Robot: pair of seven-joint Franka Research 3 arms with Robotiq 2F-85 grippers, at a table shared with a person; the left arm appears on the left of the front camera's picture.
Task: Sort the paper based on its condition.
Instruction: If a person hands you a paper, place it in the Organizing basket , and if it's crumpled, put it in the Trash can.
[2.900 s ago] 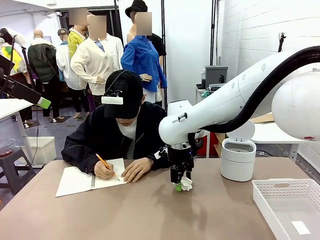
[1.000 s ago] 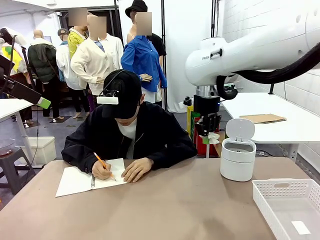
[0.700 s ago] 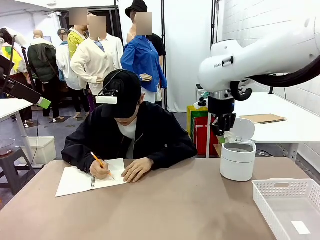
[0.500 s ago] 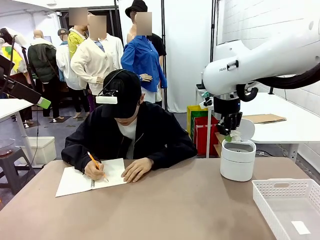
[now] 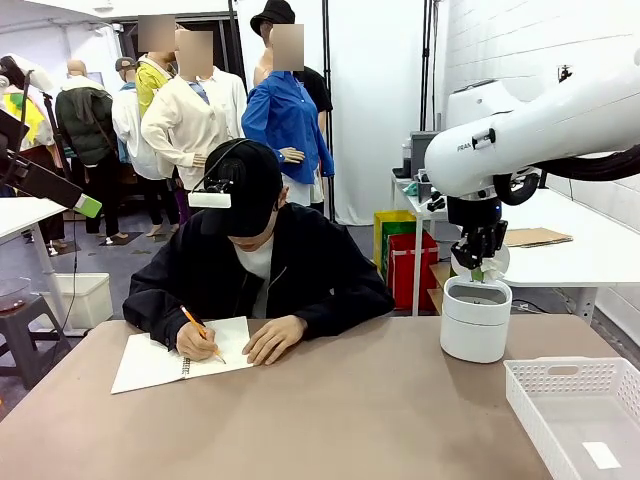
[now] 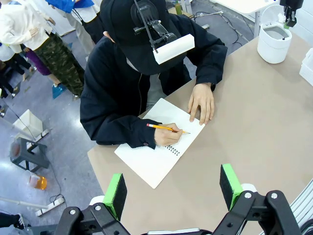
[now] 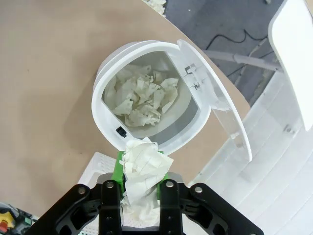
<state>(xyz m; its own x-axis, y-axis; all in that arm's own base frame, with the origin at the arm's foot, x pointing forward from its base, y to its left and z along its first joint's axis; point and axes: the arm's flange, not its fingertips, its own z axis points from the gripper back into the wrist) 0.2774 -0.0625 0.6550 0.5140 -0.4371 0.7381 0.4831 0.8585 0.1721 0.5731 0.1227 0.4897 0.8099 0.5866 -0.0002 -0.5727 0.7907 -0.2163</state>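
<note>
My right gripper (image 5: pixel 487 268) hangs just above the open white bin (image 5: pixel 475 325), shut on a crumpled white paper wad (image 7: pixel 144 156). In the right wrist view the wad sits between the green pads, over the bin's near rim (image 7: pixel 105 78). Several crumpled wads (image 7: pixel 142 95) lie inside the bin, and its lid (image 7: pixel 215 103) stands flipped open. My left gripper (image 6: pixel 172 188) is open and holds nothing, high above the table's near left part. From there the bin (image 6: pixel 274 41) shows far off at the top right.
A person across the table writes with a pencil (image 5: pixel 200 332) in a spiral notebook (image 5: pixel 160 360), the other hand (image 5: pixel 272 340) resting beside it. A white slotted tray (image 5: pixel 580 410) stands at the front right, close to the bin.
My right arm lifted the paper wad off the table's middle and carried it right to just over the bin's opening. The person keeps writing.
</note>
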